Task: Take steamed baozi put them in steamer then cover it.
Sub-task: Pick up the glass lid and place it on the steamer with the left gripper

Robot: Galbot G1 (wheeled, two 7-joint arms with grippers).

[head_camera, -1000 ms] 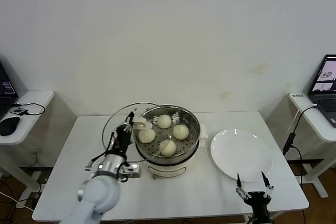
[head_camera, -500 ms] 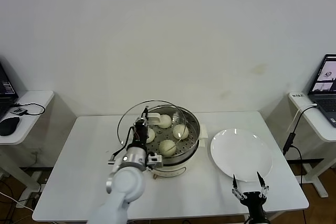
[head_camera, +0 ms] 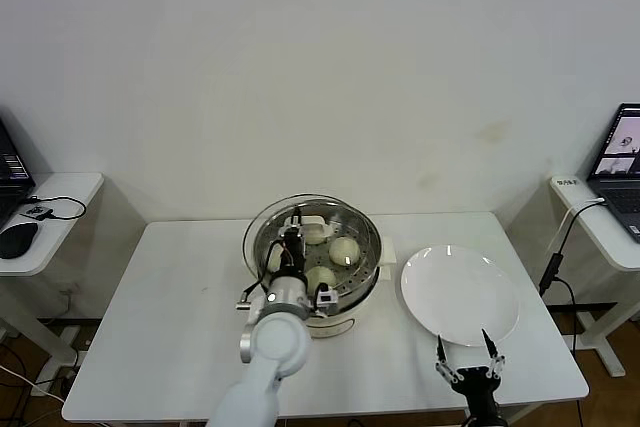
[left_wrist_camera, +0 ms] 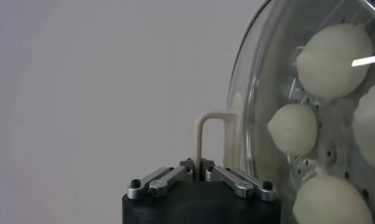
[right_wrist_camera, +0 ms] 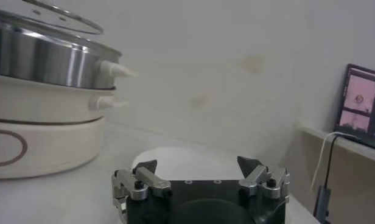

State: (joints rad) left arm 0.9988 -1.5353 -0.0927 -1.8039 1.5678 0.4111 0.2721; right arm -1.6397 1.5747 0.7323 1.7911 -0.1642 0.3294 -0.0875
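The steel steamer (head_camera: 362, 269) on its white base stands mid-table with several cream-white baozi (head_camera: 344, 250) on its perforated tray. My left gripper (head_camera: 290, 243) is shut on the cream bar handle (left_wrist_camera: 200, 135) of the clear glass cover (head_camera: 257, 231). It holds the cover over the pot, shifted slightly left. In the right wrist view the cover (right_wrist_camera: 58, 13) hangs tilted just above the steamer's rim (right_wrist_camera: 47, 61). Through the glass (left_wrist_camera: 260, 91) the left wrist view shows the baozi (left_wrist_camera: 292, 129). My right gripper (head_camera: 463, 342) waits open and empty at the table's front right.
A flat white plate (head_camera: 460, 292) lies bare to the right of the steamer, just beyond my right gripper (right_wrist_camera: 196, 164). Side tables stand at both sides, with a laptop (head_camera: 622, 162) at the far right. The steamer's side handles (right_wrist_camera: 117, 70) stick out toward the plate.
My left gripper has carried the cover rightward from beside the steamer to over its opening. The right gripper has drifted slightly left near the table's front edge.
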